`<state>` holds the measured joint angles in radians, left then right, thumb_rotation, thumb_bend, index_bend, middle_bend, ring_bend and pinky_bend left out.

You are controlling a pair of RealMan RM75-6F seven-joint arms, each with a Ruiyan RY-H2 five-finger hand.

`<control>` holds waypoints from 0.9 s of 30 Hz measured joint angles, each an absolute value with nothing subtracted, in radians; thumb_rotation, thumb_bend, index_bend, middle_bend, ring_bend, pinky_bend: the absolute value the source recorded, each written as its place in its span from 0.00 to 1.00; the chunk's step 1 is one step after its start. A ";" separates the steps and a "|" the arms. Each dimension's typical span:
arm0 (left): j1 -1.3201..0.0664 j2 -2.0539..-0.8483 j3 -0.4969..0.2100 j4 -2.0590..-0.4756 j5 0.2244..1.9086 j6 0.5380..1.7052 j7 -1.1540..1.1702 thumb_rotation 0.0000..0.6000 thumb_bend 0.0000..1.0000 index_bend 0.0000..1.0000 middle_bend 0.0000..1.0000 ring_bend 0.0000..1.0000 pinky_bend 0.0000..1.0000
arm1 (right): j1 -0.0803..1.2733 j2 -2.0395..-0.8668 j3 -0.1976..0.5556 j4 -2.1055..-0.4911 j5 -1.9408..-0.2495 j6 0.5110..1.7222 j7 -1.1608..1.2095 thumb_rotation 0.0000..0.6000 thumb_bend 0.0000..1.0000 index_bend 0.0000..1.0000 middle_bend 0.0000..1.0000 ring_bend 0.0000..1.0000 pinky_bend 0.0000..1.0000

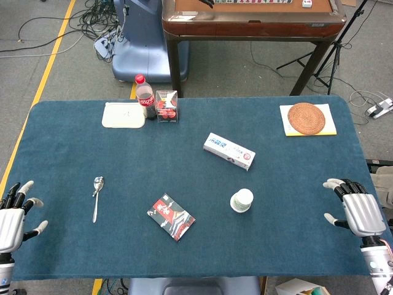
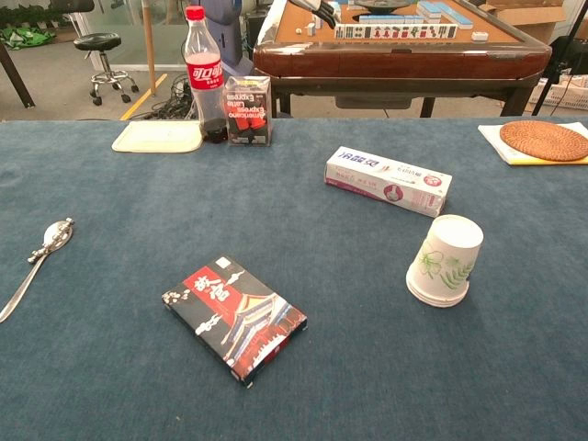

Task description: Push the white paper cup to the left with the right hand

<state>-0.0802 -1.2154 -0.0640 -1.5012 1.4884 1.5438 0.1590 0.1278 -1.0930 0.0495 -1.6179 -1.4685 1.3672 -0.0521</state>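
The white paper cup [image 1: 242,200] [image 2: 445,261], printed with green leaves, stands upside down on the blue table [image 1: 295,166] a little right of centre. My right hand [image 1: 359,211] hovers at the table's right edge, well to the right of the cup, fingers spread and holding nothing. At the left edge hovers my left hand [image 1: 13,214], also spread and empty. Neither hand shows in the chest view.
A red and black packet [image 1: 171,216] [image 2: 234,315] lies left of the cup, a toothpaste box [image 1: 229,150] [image 2: 388,180] behind it. A spoon [image 1: 97,196] [image 2: 35,263] lies far left. Cola bottle [image 1: 145,97], small box [image 1: 166,106], white tray [image 1: 123,114] and woven coaster [image 1: 306,118] line the back.
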 measured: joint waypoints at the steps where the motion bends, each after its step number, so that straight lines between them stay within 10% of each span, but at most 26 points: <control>1: -0.080 -1.216 -0.064 -1.502 1.485 1.541 0.158 1.00 0.04 0.48 0.33 0.27 0.48 | 0.128 -1.093 0.049 -1.618 -1.468 1.366 -0.053 1.00 0.00 0.31 0.28 0.19 0.25; 27: -0.076 -1.201 -0.071 -1.514 1.449 1.518 0.115 1.00 0.04 0.51 0.44 0.35 0.51 | 0.255 -1.333 0.046 -1.450 -1.580 1.292 -0.130 1.00 0.00 0.00 0.01 0.00 0.14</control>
<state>-0.0755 -1.2013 -0.0706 -1.5135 1.4492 1.5179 0.1152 0.2545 -1.3332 0.0455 -1.4500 -1.5798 1.2916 -0.1298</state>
